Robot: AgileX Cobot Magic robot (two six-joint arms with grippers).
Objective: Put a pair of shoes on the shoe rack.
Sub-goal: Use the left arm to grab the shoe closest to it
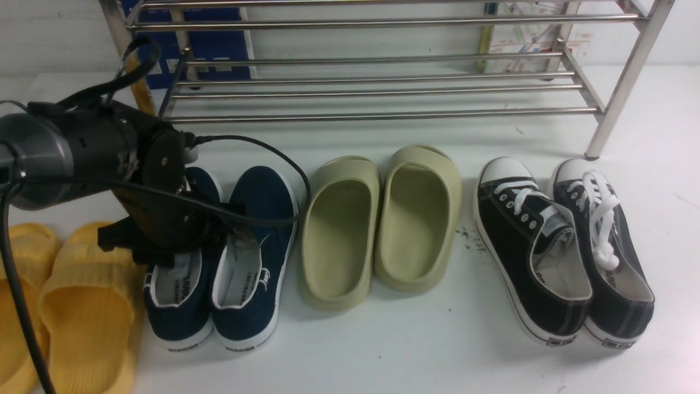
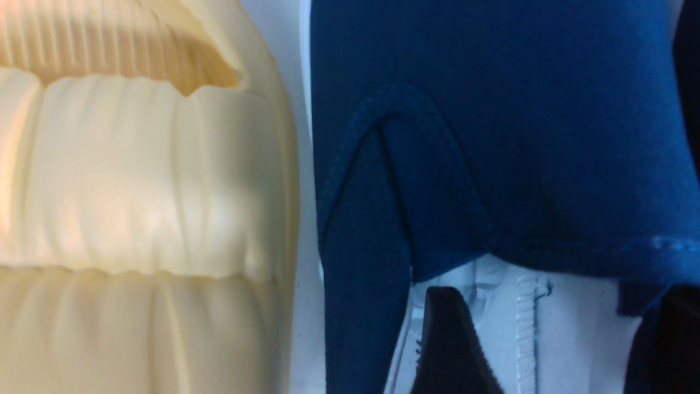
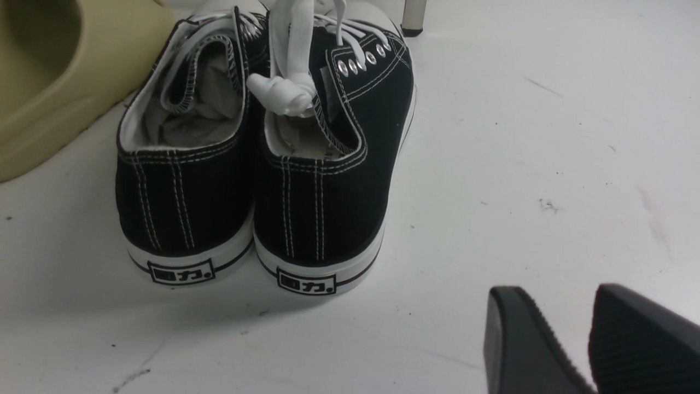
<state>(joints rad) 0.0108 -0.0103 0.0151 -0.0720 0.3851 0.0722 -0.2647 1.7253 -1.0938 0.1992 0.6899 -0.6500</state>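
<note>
The pair of shoes, navy slip-ons with white soles [image 1: 257,219], stands side by side at the front left of the table. My left gripper [image 1: 219,232] hangs low over their openings, and its arm hides the left shoe's upper. In the left wrist view the gripper [image 2: 555,312] is open. One finger [image 2: 443,339] is inside a navy shoe [image 2: 492,137] over its white lining, and the other sits at that shoe's far wall. The shoe rack [image 1: 383,22] of silver tubes spans the back. My right gripper [image 3: 569,312] is open over bare table, holding nothing.
Yellow slides [image 1: 82,306] lie tight against the navy pair's left side. Olive slides [image 1: 377,219] sit just right of the pair. Black lace-up sneakers [image 1: 563,246] stand further right, close ahead of the right gripper. A rack leg [image 1: 601,131] stands behind them.
</note>
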